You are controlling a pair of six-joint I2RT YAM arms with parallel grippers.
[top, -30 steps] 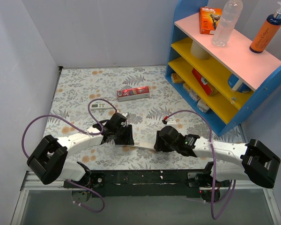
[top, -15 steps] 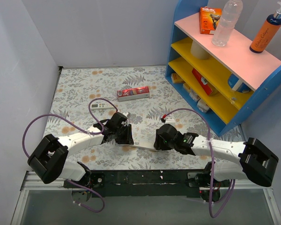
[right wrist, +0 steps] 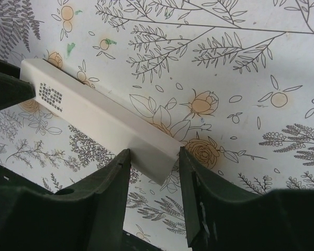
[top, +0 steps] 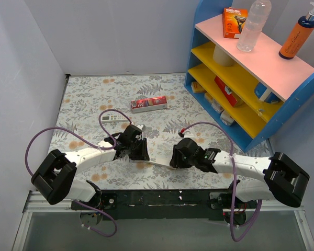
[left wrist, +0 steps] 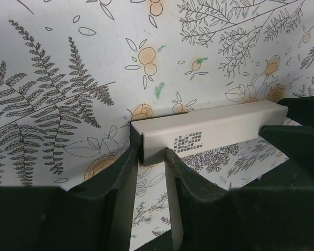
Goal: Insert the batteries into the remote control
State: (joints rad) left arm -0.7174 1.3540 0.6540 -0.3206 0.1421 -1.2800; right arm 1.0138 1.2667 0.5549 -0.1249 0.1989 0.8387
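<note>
Two arms: left arm [top: 89, 154], right arm [top: 240, 164]. Two fingers [left wrist: 115, 193] on each, four in all. Two purple cables [top: 39, 141]. One remote control [top: 158, 162]. On the table [top: 89, 94], one red carton [top: 149, 104] and one small white slab [top: 111, 118]. One shelf [top: 199, 63] with three boards. On its top board, one orange box [top: 234, 22], one clear bottle [top: 253, 26] and one pump bottle [top: 298, 36]. Lower boards too cluttered to count.
</note>
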